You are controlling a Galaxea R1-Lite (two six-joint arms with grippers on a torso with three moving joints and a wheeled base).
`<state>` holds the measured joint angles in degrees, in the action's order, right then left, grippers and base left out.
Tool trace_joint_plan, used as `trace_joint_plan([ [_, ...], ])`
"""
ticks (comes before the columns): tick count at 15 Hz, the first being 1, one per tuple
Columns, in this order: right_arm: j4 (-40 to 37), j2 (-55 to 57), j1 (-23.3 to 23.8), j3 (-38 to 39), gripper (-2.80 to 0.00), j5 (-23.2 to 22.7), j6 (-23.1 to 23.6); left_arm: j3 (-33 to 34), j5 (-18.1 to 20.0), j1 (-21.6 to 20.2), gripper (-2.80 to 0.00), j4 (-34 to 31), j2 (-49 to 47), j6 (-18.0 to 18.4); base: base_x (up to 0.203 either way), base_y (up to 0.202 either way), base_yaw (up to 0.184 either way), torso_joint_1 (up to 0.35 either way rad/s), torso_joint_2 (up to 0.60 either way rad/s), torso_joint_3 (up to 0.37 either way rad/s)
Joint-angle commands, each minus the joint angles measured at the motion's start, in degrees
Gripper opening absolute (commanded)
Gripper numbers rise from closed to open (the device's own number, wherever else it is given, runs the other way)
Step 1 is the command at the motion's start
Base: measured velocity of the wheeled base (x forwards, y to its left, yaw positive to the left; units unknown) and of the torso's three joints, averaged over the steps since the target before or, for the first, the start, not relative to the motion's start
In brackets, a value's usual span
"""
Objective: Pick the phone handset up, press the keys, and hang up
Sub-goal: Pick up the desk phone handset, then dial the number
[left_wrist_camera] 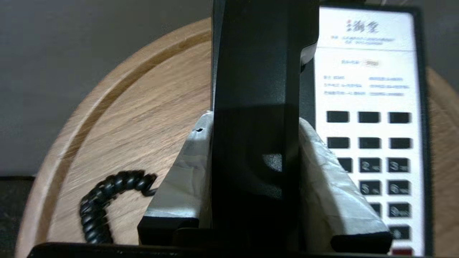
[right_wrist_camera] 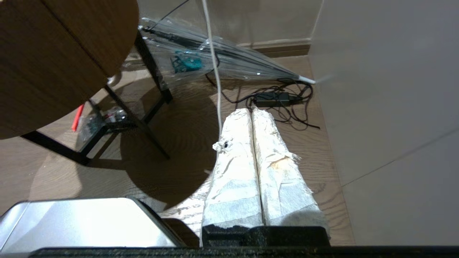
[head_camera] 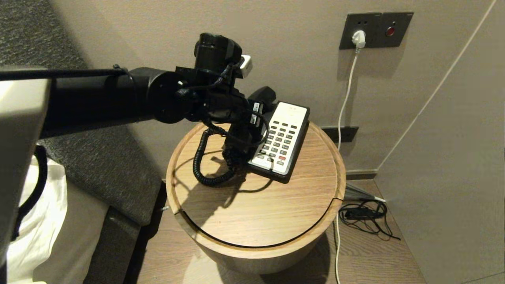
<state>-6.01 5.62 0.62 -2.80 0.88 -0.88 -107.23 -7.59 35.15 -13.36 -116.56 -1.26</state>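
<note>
A black phone with a white keypad face stands on the round wooden side table. My left gripper is shut on the black handset, its taped fingers pressed against both sides of it, beside the keypad. The handset's far end shows past my wrist. The coiled cord hangs to the table's left part and shows in the left wrist view. My right gripper is shut and empty, held at about table-top height beside the table, out of the head view.
A wall socket with a white plug and cable is behind the table. Black cables and an adapter lie on the floor to the right. Padded furniture stands to the left. A transparent umbrella lies on the floor.
</note>
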Motion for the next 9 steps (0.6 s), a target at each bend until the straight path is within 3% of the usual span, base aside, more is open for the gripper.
trace_joint_plan([
  [1, -0.05, 0.09, -0.01, -0.01, -2.8, 0.0, 0.0, 1.02, -0.05, 0.09, -2.8, 0.0, 3.46, -0.01, 0.0, 0.0, 0.0, 0.0, 0.0, 0.0],
  [5, -0.36, 0.09, -0.01, -0.08, -2.8, 0.0, 0.06, 3.51, -0.05, 0.04, -2.8, -0.1, 12.27, 0.0, 0.0, 0.0, 0.0, 0.0, 0.0, 0.0],
  [9, -0.14, -0.08, -0.01, 0.08, -2.8, -0.17, 0.0, 11.13, 0.37, 0.11, -2.8, -0.43, 27.39, 0.09, 0.0, 0.0, 0.0, 0.0, 0.0, 0.0],
])
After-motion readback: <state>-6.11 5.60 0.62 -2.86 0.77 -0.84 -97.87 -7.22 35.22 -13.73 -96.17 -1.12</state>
